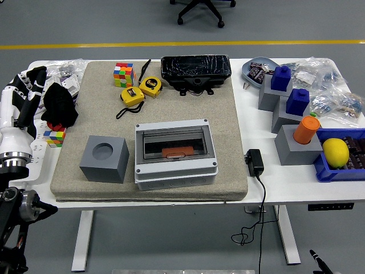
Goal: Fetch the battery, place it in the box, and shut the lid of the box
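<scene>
The grey box [175, 154] stands at the front of the mat, its clear lid [173, 141] lying flat and shut. Through the lid I see an orange battery [177, 152] inside, towards the front. My left hand [28, 85] rests at the table's left edge, well away from the box, fingers relaxed and holding nothing. Of my right arm only a dark tip [317, 258] shows, at the bottom right below the table.
A grey block with a round hole [104, 158] sits left of the box. Behind are two yellow tape measures [141, 90], a colour cube [123, 74] and a black case [195, 71]. Black cloth [59, 104] lies by my left hand. Grey stands, a blue bin [336, 166] with a lemon [335, 152] and a charger [254, 161] fill the right.
</scene>
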